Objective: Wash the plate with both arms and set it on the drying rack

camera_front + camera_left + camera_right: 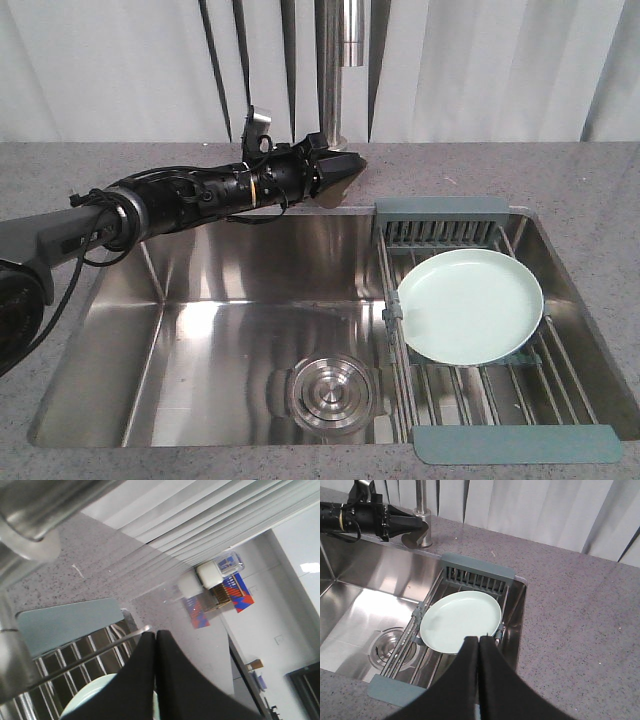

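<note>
The pale green plate (470,305) lies flat on the drying rack (440,209), which spans the right part of the sink. My left gripper (352,163) hovers shut and empty over the sink's back edge beside the faucet base, well left of the plate. In the left wrist view its fingers (156,633) press together above the plate's rim (92,692) and the rack's teal bar (70,622). The right gripper (479,638) is shut on nothing, held above the plate's near edge (460,620) and the rack (477,573). It is out of the front view.
The steel faucet (343,70) rises behind the sink by the left gripper. A round steel drain (328,390) sits in the sink floor (220,350). Grey speckled counter (580,630) surrounds the sink, with a pale curtain (500,60) behind it.
</note>
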{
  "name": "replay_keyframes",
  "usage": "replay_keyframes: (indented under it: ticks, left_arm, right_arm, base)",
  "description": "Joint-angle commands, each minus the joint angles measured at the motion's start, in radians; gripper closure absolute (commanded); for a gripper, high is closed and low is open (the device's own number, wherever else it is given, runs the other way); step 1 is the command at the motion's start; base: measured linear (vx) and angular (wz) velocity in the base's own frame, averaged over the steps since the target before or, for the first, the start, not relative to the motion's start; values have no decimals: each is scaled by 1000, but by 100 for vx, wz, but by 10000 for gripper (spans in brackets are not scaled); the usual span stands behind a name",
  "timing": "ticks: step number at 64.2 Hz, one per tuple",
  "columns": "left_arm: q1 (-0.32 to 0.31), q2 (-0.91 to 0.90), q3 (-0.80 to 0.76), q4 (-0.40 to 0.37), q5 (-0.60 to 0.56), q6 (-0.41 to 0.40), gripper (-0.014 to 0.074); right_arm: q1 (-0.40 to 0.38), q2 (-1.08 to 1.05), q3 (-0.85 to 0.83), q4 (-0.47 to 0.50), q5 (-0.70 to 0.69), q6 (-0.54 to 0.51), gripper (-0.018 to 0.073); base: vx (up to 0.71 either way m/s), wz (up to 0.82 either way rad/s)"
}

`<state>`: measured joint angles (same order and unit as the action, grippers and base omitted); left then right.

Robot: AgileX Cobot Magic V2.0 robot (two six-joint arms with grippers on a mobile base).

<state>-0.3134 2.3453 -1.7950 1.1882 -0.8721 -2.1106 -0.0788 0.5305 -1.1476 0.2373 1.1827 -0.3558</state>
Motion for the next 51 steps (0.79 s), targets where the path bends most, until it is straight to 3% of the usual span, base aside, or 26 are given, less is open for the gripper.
replay_keyframes:
  ticks: [1,14,33,41,51]
  left_arm:
    - [6,-79,-36,-80,-82,-5,603]
    - [28,-109,-36,-127,-118,-5,603]
    - [101,-185,-36,-115,-223,-5,603]
    - [146,-215,-36,-107,-331,-5,603]
    - [204,-272,-36,-23,-449,-5,603]
  right_arm:
    - [-4,10,-18,7,-92,-10,566]
    - [-4,10,-18,12,-99,-9,566]
    - [-4,29,-18,27,-145,-9,566]
    - [-4,79,-18,86,-152,-43,566]
    - [-4,174,-18,242,-229,-176,566]
  base:
    - [0,0]
    - [0,0]
    - [0,0]
    - [0,0]
    - [0,0]
